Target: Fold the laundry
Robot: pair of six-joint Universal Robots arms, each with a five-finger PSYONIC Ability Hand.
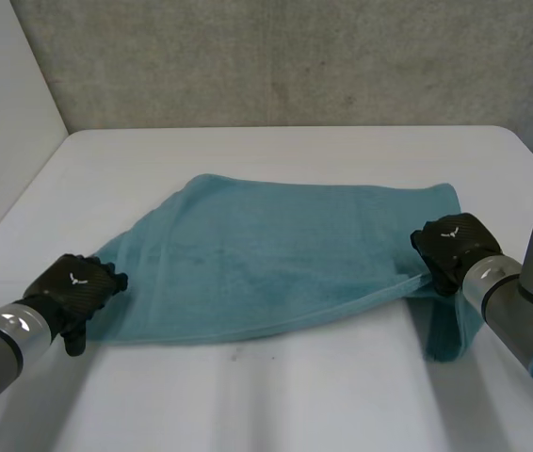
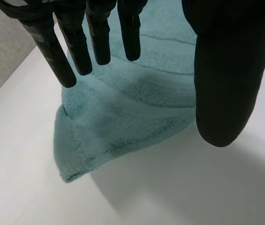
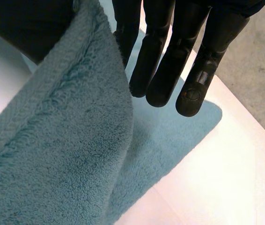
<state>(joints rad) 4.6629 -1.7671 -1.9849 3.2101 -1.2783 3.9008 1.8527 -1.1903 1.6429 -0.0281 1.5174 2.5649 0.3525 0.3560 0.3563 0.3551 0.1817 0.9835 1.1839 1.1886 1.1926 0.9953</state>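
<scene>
Towel [image 1: 276,254] of teal terry lies spread and slightly rumpled across the white counter [image 1: 295,395]. The right robot hand [image 1: 455,247] is at the towel's right edge and has the cloth pinched between its thumb and straight fingers [image 3: 163,70]. That corner is raised, with a flap hanging below the hand. The left robot hand [image 1: 73,282] hovers over the towel's near left corner, its fingers [image 2: 76,47] straight and apart from the thumb, gripping nothing.

The fold looks barely begun. To do this step well, the left robot hand should probably close on its corner first. Both ends could then rise together and carry the near edge evenly toward the towel's far edge. Lifting one side alone risks a skewed fold.

Around the towel the counter is smooth and bare, so the cloth should slide easily. Beyond the towel's far edge stands a grey concrete wall [image 1: 295,56].
</scene>
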